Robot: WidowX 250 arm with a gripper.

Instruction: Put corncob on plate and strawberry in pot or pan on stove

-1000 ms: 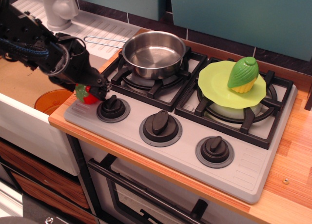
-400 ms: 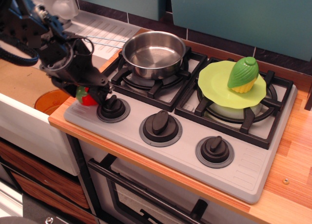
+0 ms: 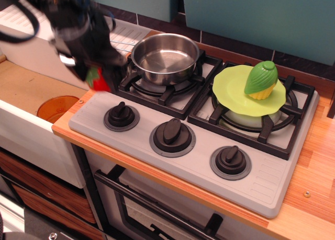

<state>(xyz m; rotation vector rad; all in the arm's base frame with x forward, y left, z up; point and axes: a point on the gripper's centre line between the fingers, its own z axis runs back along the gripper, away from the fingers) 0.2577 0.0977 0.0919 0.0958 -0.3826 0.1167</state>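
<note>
Strawberry (image 3: 99, 79) lifted (jaws clamped), beside saucepan (image 3: 164, 56)

Arm black throughout, blurred in frame. Bulky, blocky housing near top left; thick black cable loops off its left side. Faint blue patch near upper edge. Claw (image 3: 99, 75) dark, angular, matte, detail smeared. No legible markings or screws.

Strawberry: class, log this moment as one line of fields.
strawberry: held in pincer, lifted beside pan | pan: empty, on left burner | corncob: on plate
</note>
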